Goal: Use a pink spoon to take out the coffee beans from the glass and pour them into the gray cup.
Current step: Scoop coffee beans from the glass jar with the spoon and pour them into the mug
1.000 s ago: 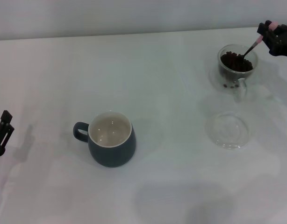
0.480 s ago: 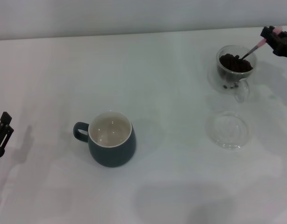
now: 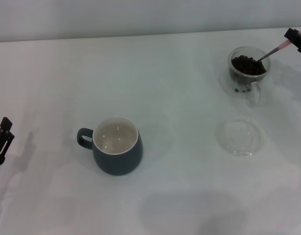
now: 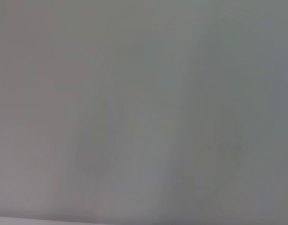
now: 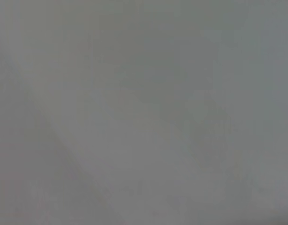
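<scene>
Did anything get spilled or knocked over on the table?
Just a few coffee beans, lying at the foot of the glass. Most of the coffee beans are inside the glass, which stands upright. The gray cup is upright too. The right end effector holds the pink spoon with its tip in the beans.

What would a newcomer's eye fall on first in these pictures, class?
Probably the dark gray cup, standing alone near the table's middle, its pale inside bare. Next, the glass of coffee beans at the far right, where the right gripper at the picture's edge holds the pink spoon dipped in.
</scene>
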